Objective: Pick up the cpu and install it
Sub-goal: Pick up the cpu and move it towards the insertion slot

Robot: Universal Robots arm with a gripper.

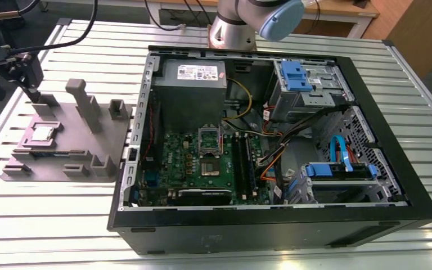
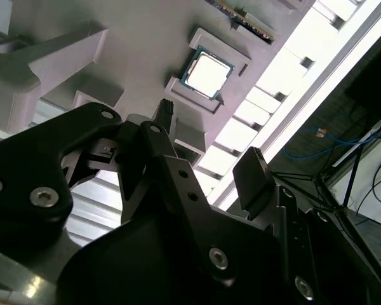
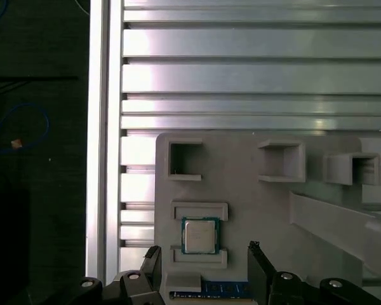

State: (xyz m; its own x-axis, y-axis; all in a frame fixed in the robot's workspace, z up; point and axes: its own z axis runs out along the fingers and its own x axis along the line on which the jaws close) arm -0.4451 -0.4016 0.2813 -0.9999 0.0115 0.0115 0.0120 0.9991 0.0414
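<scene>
1. Gripper (image 1: 32,93) hangs with its two black fingers spread apart and nothing between them; in both wrist views (image 2: 211,130) (image 3: 203,249) the gap between the fingertips is bare of any part.
2. In the exterior view it sits at about 12 o'clock from the cpu (image 1: 43,133), clear of it and not touching.
3. The cpu lies flat, silver top up, in a square pocket of a grey part holder (image 1: 88,152); the first wrist view shows it (image 3: 200,235) framed by two raised lips of that holder (image 3: 241,190).
4. In the second wrist view the cpu (image 2: 207,73) rests in the same pocket, beyond the fingertips.
5. A memory stick (image 3: 222,289) lies in the holder just beside the cpu pocket.
6. The holder rests on a slatted aluminium table (image 1: 51,225), at 9 o'clock from an open computer case (image 1: 276,225) in the exterior view.
7. Inside the case, the motherboard (image 1: 189,163) lies at 6 o'clock from the grey power supply (image 1: 193,84).
8. The motherboard's cpu socket (image 1: 211,167) stands well apart from the cpu.
</scene>
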